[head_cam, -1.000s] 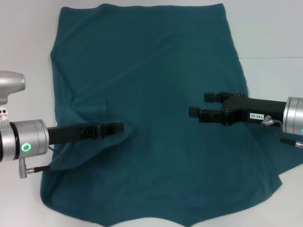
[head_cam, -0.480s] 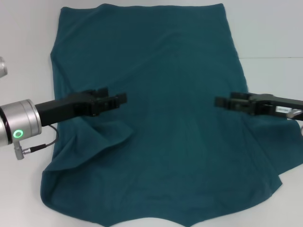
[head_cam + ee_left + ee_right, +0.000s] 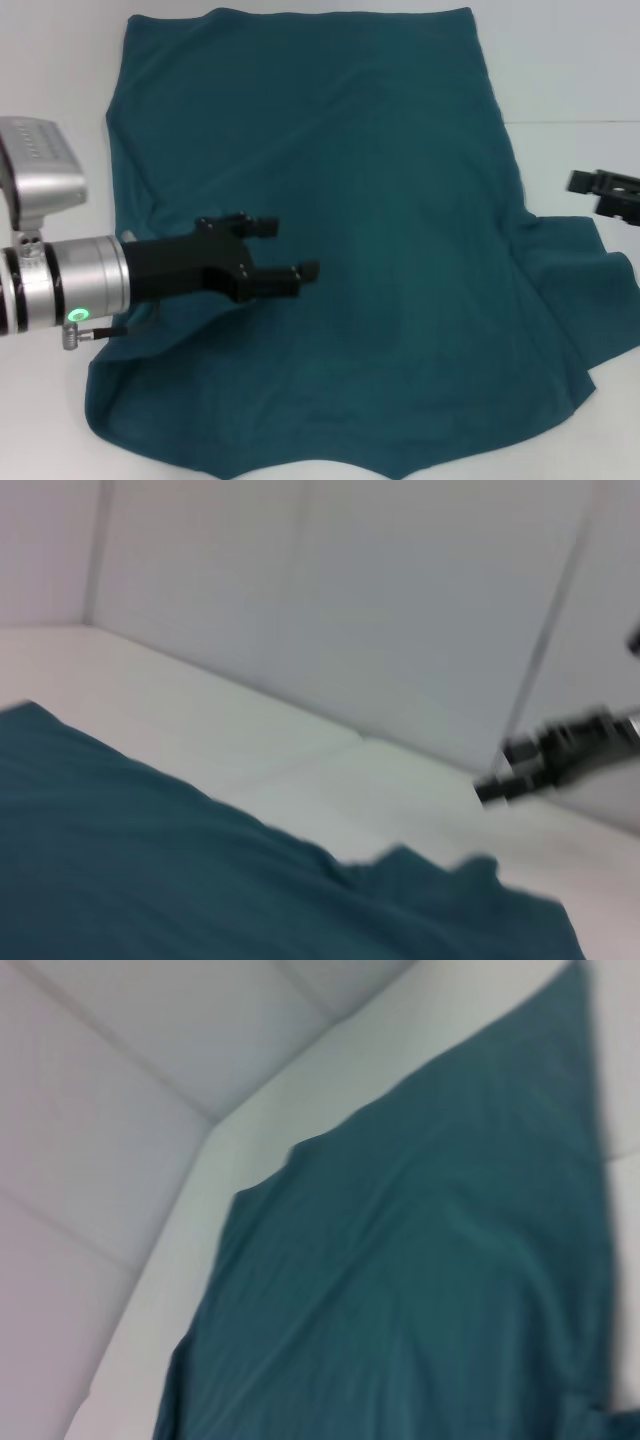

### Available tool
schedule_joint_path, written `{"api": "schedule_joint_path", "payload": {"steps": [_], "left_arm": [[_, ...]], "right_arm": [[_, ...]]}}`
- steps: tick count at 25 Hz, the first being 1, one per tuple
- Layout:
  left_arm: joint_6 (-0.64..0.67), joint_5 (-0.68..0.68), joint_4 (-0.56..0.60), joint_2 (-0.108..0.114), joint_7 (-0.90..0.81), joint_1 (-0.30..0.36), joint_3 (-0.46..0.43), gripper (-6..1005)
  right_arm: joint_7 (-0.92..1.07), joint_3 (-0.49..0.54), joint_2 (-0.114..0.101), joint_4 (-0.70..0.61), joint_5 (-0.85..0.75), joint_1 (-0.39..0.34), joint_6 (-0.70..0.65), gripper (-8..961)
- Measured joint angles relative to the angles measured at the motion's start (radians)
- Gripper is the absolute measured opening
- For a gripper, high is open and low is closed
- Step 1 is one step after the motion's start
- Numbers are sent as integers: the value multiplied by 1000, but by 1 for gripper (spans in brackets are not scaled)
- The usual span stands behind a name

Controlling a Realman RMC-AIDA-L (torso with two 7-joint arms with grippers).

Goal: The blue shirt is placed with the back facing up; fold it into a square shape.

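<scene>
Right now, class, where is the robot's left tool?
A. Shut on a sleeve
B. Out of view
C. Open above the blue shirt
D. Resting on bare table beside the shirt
C: in the head view the left tool is over the blue shirt, its fingers spread and empty.

The blue shirt (image 3: 340, 230) lies spread across the tabletop (image 3: 580, 70), filling most of the space in front of the robot, with bare tabletop showing to its left, right and far side. One sleeve juts out at the shirt's right edge, near the front. The left gripper (image 3: 282, 250) reaches in from the left and hangs over the shirt's left-middle part, jaws apart with nothing between them. The right gripper (image 3: 605, 193) sits off at the right edge of the scene, beyond the shirt's right side, just behind the sleeve and over bare tabletop.
</scene>
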Motion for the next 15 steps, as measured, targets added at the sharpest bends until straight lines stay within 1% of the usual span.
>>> {"api": "schedule_joint_path", "payload": {"steps": [1, 3, 5, 10, 15], "left_arm": [[0, 13, 5, 0, 5, 0, 13, 902], [0, 32, 10, -1, 6, 0, 22, 905], [-3, 41, 11, -2, 8, 0, 23, 908], [-8, 43, 3, -3, 16, 2, 21, 909], [-9, 43, 3, -4, 16, 8, 17, 907]], "right_arm": [[32, 5, -10, 0, -6, -5, 0, 916], [80, 9, -22, -1, -27, -11, 0, 917], [112, 19, -27, -7, -60, -15, 4, 917], [184, 38, -28, -14, -171, -16, 59, 917], [205, 35, -17, -7, -218, -18, 120, 917]]}}
